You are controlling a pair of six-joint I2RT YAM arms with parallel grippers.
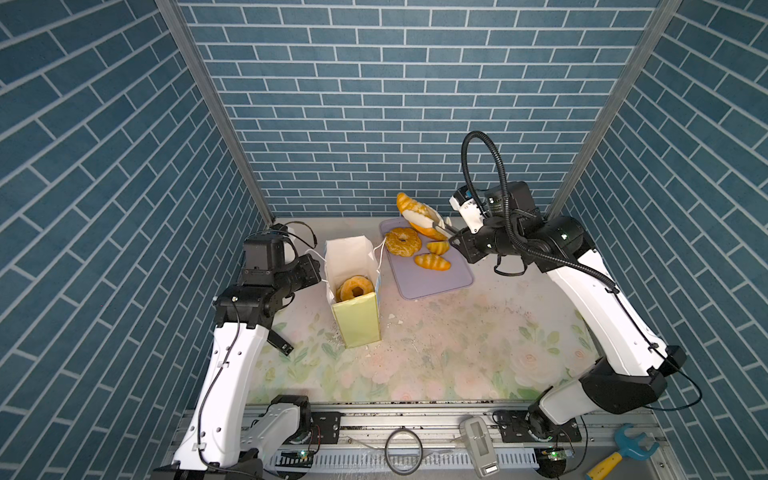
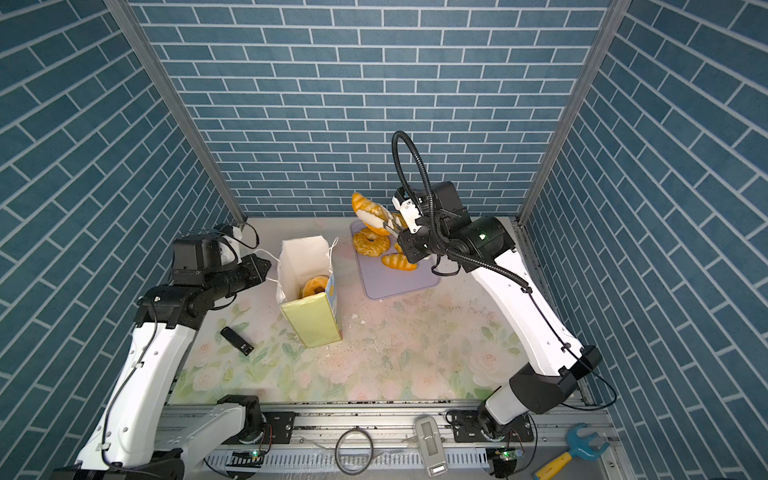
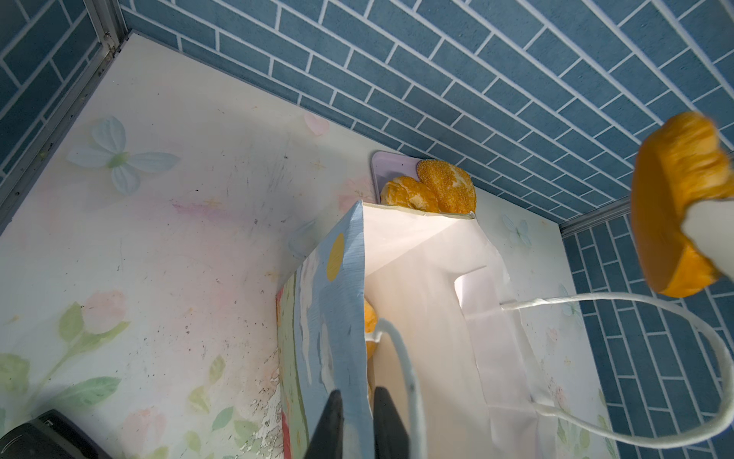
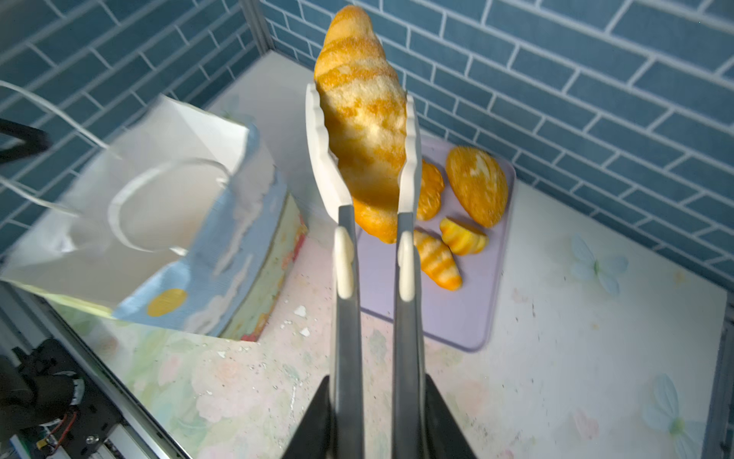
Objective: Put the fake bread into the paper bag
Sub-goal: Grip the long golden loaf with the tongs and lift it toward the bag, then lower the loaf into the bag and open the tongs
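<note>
The right hand [image 4: 377,421] squeezes tongs [image 4: 346,318] clamping a long loaf [image 4: 363,111] lengthwise. The paper bag [image 1: 357,324] stands toward the surface's [image 1: 457,332] left edge, its handle at the left hand [image 3: 359,421].

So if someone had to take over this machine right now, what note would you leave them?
Left gripper: jaws at the handle of the paper bag, beside its rim; the bag stands upright and open.
Right gripper: jaws shut on tongs, which clamp a long striped loaf lifted clear of the lavender tray.
Done: ring-shaped bread lies in the bag.
Left: drop the held loaf in, then the tray's pieces, among them a ring bun and small croissants.
</note>
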